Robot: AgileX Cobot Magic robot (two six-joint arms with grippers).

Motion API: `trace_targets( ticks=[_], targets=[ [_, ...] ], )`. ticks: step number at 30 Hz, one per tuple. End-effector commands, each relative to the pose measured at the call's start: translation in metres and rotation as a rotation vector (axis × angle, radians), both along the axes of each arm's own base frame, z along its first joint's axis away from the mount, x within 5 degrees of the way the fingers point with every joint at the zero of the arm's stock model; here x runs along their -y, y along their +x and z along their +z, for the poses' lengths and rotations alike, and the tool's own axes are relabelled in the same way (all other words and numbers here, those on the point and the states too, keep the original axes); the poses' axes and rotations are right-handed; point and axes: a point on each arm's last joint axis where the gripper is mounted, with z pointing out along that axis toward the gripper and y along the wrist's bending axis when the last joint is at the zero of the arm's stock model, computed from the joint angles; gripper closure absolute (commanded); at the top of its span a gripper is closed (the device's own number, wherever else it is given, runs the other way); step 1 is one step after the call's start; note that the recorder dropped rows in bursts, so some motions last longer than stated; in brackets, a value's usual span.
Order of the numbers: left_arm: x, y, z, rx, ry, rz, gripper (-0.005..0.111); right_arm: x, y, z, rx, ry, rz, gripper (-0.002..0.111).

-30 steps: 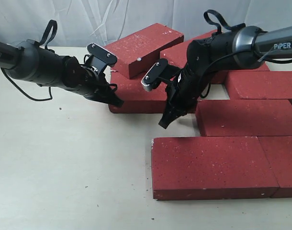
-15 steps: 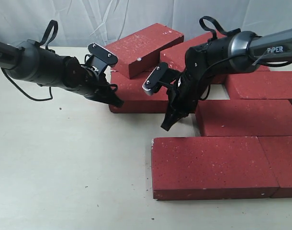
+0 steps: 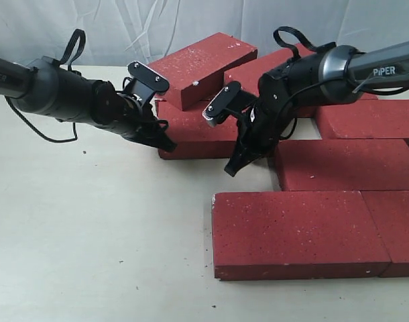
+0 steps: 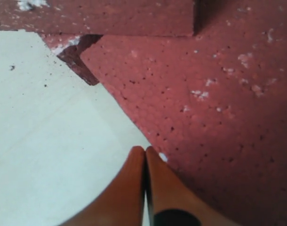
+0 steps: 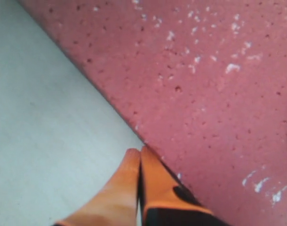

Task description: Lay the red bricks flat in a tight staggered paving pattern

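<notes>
Several red bricks lie on the table. Two of them [image 3: 291,231] [image 3: 395,228] form a front row, with another [image 3: 345,164] behind and one [image 3: 369,117] further back. A loose flat brick [image 3: 194,131] lies between my grippers, and a tilted brick [image 3: 204,60] rests on its far side. My left gripper [image 3: 169,145] is shut and empty, its tip against this brick's left front corner [image 4: 209,94]. The right gripper [image 3: 229,172] is shut and empty too, pointing down at the brick's right front edge [image 5: 204,70]. Shut fingertips [image 4: 153,157] [image 5: 148,160] touch the brick's edge in both wrist views.
Another brick [image 3: 271,70] lies at the back behind the right arm. Bare cream table [image 3: 90,235] spreads to the left and front. A white cloth backdrop [image 3: 124,27] hangs behind. A narrow gap [image 3: 275,181] separates the loose brick from the laid rows.
The left gripper has pushed slightly to the right, and the loose brick's left end shifted right with it. The right gripper moved a little back and up along the brick's edge.
</notes>
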Motion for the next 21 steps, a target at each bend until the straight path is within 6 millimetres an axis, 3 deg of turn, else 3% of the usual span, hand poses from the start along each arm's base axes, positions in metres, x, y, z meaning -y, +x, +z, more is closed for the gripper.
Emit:
trace_targets(
  ticks=[1, 5, 15, 21],
  targets=[
    [0.012, -0.004, 0.006, 0.015, -0.001, -0.036, 0.107, -0.001, 0.009, 0.007, 0.088, 0.043, -0.001, 0.109],
    [0.012, -0.004, 0.006, 0.015, -0.001, -0.036, 0.107, 0.002, 0.005, 0.008, 0.032, 0.002, -0.012, 0.109],
    [0.012, -0.002, 0.007, 0.035, -0.011, -0.027, 0.107, 0.008, -0.018, 0.050, -0.098, 0.044, -0.105, 0.109],
    [0.012, -0.002, 0.008, 0.040, -0.022, -0.017, 0.107, 0.016, -0.021, 0.051, -0.114, -0.054, -0.071, 0.109]
  ],
)
